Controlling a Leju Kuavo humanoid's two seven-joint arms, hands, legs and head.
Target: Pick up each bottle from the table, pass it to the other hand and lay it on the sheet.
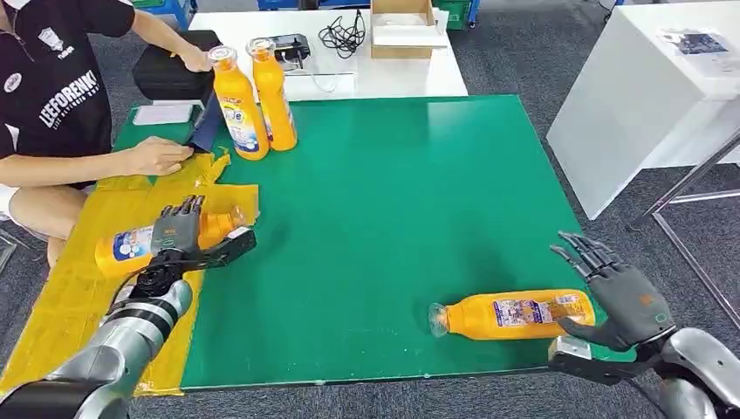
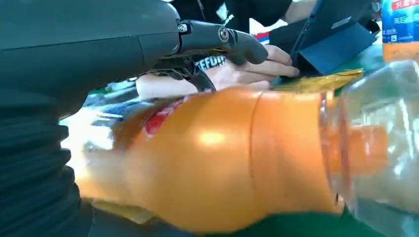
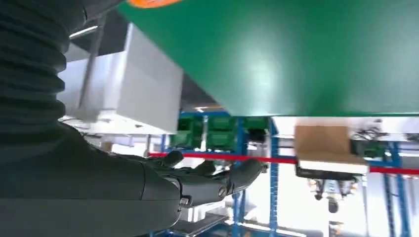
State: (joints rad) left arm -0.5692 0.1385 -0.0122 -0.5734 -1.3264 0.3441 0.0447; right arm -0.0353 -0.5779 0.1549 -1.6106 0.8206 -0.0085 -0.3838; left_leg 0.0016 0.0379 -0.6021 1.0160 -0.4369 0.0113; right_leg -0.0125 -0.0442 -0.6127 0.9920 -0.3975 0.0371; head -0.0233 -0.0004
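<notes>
The green tabletop (image 1: 393, 218) is the landmark. Along its left edge lies the yellow sheet (image 1: 61, 297), where the left hand (image 1: 179, 231) grips 1 orange bottle (image 1: 131, 244) lying on its side, cap toward the green. Near the tabletop's front right corner a second bottle (image 1: 510, 314) lies flat; the right hand (image 1: 620, 297) sits at its base, fingers spread, holding nothing. 2 upright bottles (image 1: 253, 96) stand at the far left corner. The tabletop's middle is bare green. A person's hand (image 1: 157, 157) rests on the sheet's far end. A white table (image 1: 646, 87) stands beyond the right edge.
</notes>
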